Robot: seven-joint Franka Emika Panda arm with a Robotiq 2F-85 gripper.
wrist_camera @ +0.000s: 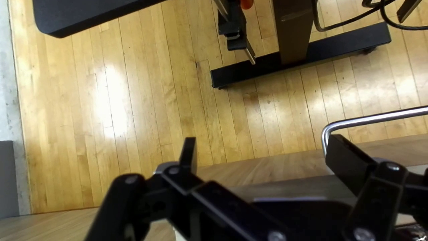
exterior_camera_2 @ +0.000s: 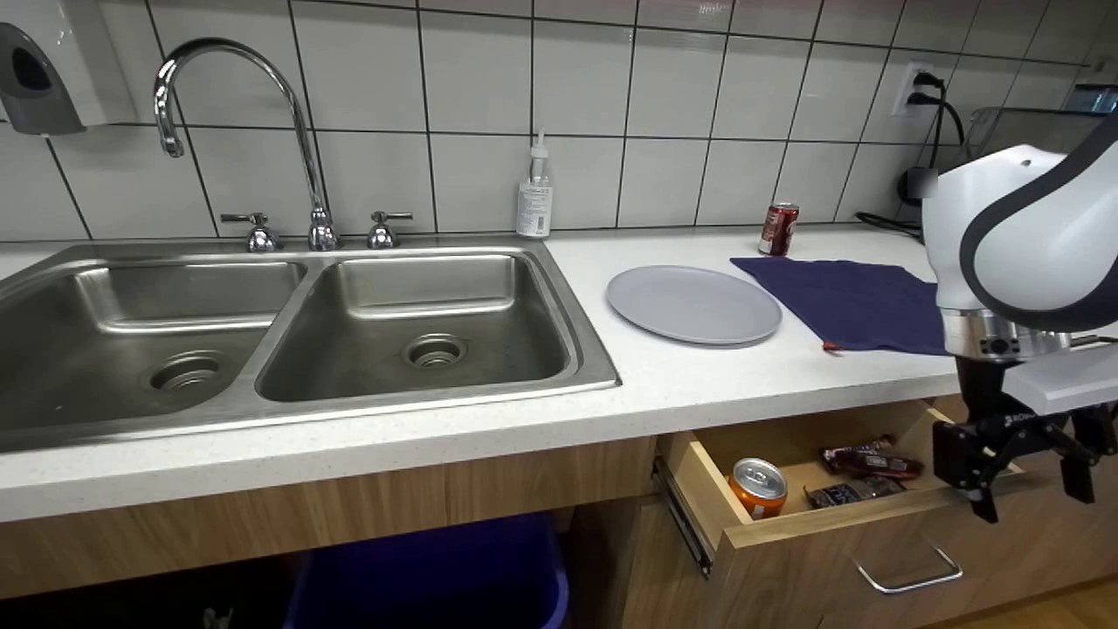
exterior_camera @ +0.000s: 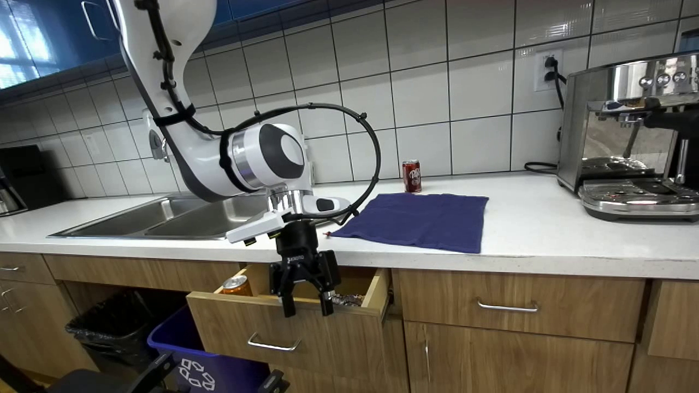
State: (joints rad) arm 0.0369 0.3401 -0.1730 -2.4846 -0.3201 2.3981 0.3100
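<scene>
My gripper (exterior_camera: 307, 311) is open and empty. It hangs pointing down at the front board of the open wooden drawer (exterior_camera: 327, 341), toward the end away from the bins; it also shows at the right edge of an exterior view (exterior_camera_2: 1032, 502). In the wrist view its fingers (wrist_camera: 263, 149) are wide apart, with the drawer's front edge between them. The drawer's metal handle (wrist_camera: 378, 117) appears beyond the right finger; I cannot tell whether they touch. Inside the drawer stand an orange can (exterior_camera_2: 758, 489) and several wrapped bars (exterior_camera_2: 873, 463), the bars partly hidden in the wrist view.
On the white counter are a dark blue cloth (exterior_camera: 420, 221), a red can (exterior_camera: 412, 176), a grey plate (exterior_camera_2: 694, 304), a sink (exterior_camera_2: 437, 397) and an espresso machine (exterior_camera: 639, 131). A blue recycling bin (exterior_camera: 218, 365) and black bin (exterior_camera: 117, 322) stand below.
</scene>
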